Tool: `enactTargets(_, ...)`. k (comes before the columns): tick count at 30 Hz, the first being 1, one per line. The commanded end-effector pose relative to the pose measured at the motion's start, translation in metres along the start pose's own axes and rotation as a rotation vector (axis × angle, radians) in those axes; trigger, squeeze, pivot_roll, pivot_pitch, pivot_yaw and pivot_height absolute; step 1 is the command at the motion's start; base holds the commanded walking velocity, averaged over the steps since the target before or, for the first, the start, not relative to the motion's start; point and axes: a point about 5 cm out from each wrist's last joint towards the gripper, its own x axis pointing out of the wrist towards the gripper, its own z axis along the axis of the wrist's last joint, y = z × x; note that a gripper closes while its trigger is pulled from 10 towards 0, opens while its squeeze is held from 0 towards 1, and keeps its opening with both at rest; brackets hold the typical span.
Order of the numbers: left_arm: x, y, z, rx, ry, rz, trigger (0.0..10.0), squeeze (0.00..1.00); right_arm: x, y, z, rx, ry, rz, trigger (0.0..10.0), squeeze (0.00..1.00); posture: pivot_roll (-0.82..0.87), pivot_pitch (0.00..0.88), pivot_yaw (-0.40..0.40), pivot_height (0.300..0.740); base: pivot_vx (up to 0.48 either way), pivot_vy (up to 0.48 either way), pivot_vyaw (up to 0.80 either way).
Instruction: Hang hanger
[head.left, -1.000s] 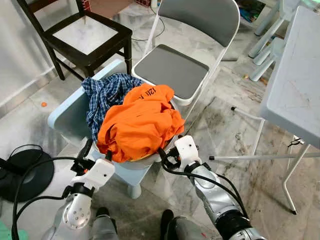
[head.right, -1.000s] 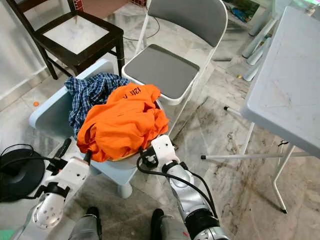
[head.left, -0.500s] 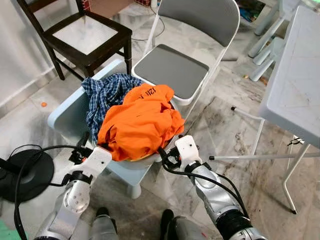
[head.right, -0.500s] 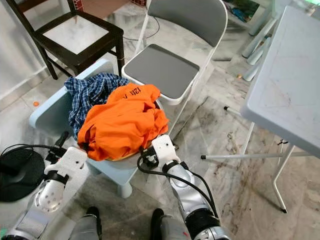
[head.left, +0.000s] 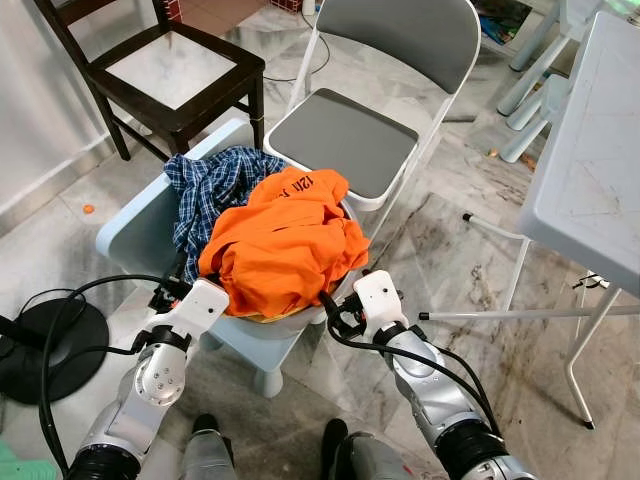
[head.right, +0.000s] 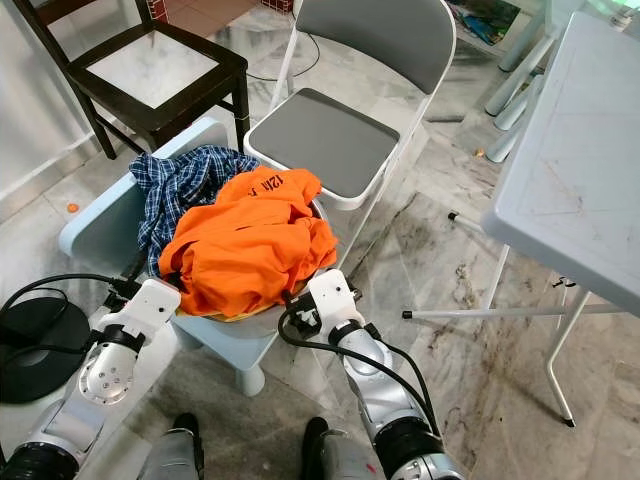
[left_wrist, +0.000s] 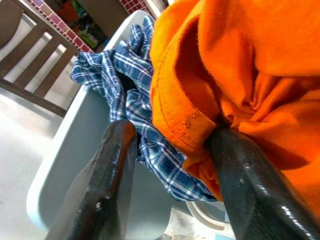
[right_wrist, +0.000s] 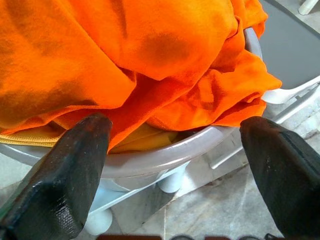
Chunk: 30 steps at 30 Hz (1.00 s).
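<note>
Left gripper (left_wrist: 170, 165) has advanced over the last second into the orange shirt (head.left: 285, 240); fingers apart, one against its hem, plaid shirt (left_wrist: 125, 90) between them. Right gripper (right_wrist: 175, 165) held position, fingers wide, basin rim (right_wrist: 165, 155) just ahead. No hanger distinguishable; likely buried. Grasp not yet made.
</note>
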Motion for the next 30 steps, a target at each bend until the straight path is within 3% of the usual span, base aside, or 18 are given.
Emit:
enactTargets(1,-0.003,-0.008,-0.002,-0.007,-0.001,-0.024,0.0,0.00,-0.005,-0.003,-0.006,0.004,0.020,-0.019,10.0,0.00,0.21,0.284,-0.121,0.740,0.000,0.000,0.00)
enactTargets(24,0.002,-0.006,0.000,-0.019,-0.037,-0.018,0.0,0.00,-0.003,-0.005,-0.004,0.005,0.014,-0.021,10.0,0.00,0.21,0.277,-0.121,0.740,0.000,0.000,0.00)
enactTargets(30,0.004,0.003,0.008,-0.012,-0.089,0.030,0.0,0.00,-0.003,-0.006,-0.003,0.004,0.010,-0.021,10.0,0.00,0.21,0.275,-0.124,0.740,0.000,0.000,0.00)
